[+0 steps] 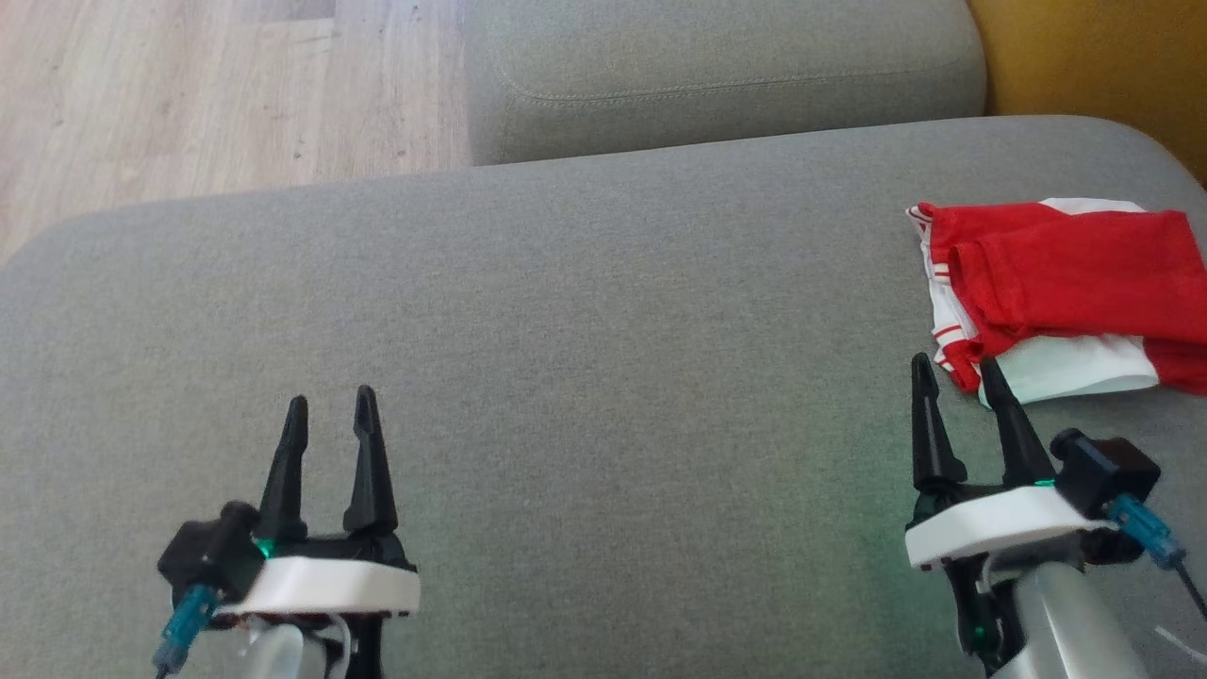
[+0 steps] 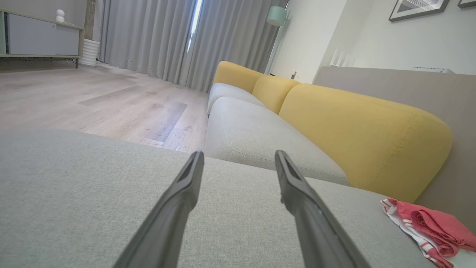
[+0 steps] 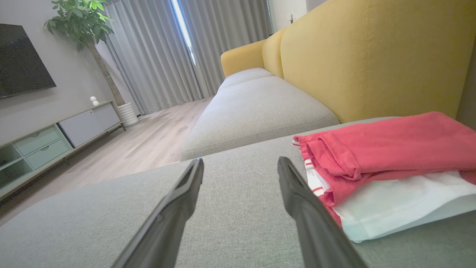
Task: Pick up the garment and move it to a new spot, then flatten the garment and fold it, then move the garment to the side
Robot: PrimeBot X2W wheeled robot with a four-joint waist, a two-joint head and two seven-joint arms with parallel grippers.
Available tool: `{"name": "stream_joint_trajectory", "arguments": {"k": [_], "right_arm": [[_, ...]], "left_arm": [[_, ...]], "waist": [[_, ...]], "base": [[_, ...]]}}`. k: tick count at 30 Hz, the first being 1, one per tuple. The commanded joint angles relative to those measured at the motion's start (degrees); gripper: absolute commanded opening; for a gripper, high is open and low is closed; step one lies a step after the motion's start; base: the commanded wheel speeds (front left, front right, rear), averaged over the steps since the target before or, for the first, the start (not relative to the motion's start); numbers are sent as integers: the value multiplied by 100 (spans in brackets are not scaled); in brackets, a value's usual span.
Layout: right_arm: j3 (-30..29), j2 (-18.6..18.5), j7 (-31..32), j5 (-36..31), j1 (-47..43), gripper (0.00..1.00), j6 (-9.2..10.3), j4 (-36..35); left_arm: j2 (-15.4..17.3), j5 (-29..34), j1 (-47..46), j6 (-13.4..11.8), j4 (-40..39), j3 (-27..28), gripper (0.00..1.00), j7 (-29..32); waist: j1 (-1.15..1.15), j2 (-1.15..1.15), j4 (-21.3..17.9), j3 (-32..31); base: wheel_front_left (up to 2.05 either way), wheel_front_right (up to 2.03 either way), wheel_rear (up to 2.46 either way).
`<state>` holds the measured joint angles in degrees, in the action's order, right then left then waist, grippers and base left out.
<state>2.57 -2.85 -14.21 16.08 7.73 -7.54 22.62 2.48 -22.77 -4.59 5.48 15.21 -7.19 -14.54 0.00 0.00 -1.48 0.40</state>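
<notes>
Fold apparently done
Jaws apart and empty, the right gripper (image 1: 955, 363) and left gripper (image 1: 332, 396) hover over the grey fabric cushion (image 1: 603, 311); the folded red-and-white garment (image 1: 1066, 273) lies at its right edge (seemingly set aside), so probably only withdrawal is left.

text: none I can read anywhere | garment (image 1: 1056, 283), right edge of the seat (image 1: 603, 330): red and white cloth with stripes, no lettering legible to me | framed picture (image 2: 416, 9) on the wall: too small for me to read
</notes>
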Motion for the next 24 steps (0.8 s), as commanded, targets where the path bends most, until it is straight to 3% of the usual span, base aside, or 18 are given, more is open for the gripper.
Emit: {"name": "stream_joint_trajectory", "arguments": {"k": [1,2,5,24], "right_arm": [[137,-3,-78,23,249,0,5,-207],[1,2,2,-1,-11,0,0,40],[4,14,23,36,-128,0,0,240],[-135,12,336,1197,-135,0,1,69]], "left_arm": [[40,-66,-162,-30,-147,229,0,-46],[-1,-43,3,1,58,-5,0,3],[-5,-78,101,2,273,-12,0,40],[2,-1129,61,32,215,199,0,356]], "waist": [[0,0,-1,3],[0,0,-1,2],[0,0,0,2],[0,0,23,-2]], "base": [[0,0,0],[0,0,0],[0,0,0],[0,0,0]]}}
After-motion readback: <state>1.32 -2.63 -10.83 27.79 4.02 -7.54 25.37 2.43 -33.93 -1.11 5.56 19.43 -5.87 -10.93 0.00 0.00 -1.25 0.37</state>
